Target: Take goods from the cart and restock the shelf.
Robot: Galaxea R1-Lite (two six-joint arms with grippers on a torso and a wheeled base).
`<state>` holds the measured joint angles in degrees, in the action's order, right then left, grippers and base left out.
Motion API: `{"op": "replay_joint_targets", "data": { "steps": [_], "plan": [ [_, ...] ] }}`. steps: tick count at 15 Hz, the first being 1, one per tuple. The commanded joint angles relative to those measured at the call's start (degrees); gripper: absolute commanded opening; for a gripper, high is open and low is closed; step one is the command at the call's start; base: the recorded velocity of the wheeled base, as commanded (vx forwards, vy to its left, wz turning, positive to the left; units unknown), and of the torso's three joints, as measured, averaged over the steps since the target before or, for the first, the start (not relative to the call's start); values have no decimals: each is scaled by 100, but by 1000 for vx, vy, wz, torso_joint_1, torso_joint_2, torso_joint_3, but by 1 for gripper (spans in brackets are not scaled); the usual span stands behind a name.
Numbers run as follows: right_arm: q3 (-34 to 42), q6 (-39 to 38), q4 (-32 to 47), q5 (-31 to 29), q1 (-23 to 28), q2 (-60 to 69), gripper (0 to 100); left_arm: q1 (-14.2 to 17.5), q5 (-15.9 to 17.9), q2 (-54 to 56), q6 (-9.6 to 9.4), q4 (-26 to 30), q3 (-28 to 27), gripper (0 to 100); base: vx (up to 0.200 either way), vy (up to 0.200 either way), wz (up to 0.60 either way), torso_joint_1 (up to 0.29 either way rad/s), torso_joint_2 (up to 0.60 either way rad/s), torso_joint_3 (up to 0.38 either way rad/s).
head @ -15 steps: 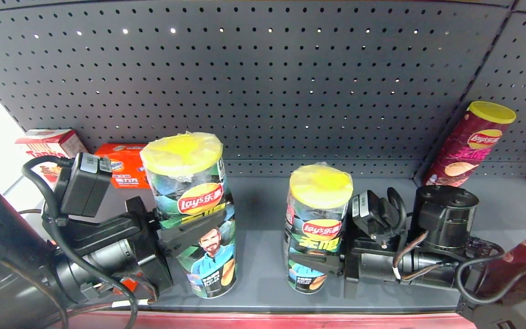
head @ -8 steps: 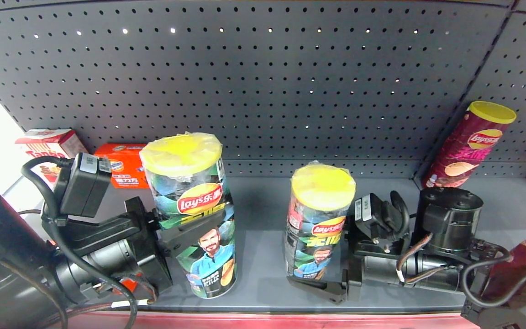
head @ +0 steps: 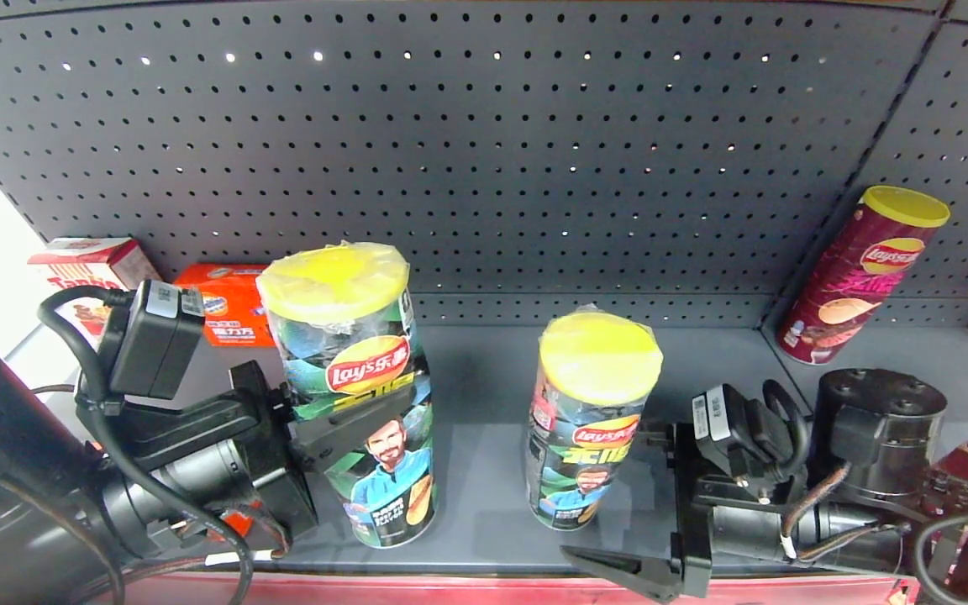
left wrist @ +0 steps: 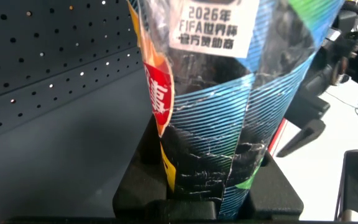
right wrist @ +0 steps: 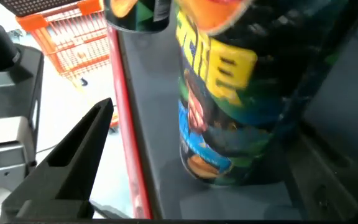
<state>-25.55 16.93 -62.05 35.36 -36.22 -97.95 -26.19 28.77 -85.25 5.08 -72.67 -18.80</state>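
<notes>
Two chip cans are upright at the grey shelf (head: 484, 395), long axes vertical, yellow lids up, each under clear wrap and carrying a green-and-blue label with a red oval logo badge facing forward. The left can (head: 375, 370) is held above the shelf near the front edge; the left gripper (head: 358, 420) is clamping it at mid-height. The right can (head: 593, 420) is standing free further right, with the right gripper (head: 631, 504) beside its base, fingers spread wide. One maroon can (head: 862, 269) with the same badge is standing to the right by the pegboard (head: 484, 151). One red-and-white box (head: 89, 265) and one orange box (head: 228, 302) are sitting on the left.
</notes>
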Motion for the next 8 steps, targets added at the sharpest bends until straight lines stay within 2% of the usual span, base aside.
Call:
{"op": "replay_joint_targets", "data": {
  "steps": [1,8],
  "plan": [
    [103,3,0,6,-34,136,100,-1,-3,-1,1,-11,-1,0,0,0,0,0,0,0],
    [182,29,18,-3,-8,197,100,-1,-3,-1,1,-2,17,0,0,0,0,0,0,0]
  ]
}}
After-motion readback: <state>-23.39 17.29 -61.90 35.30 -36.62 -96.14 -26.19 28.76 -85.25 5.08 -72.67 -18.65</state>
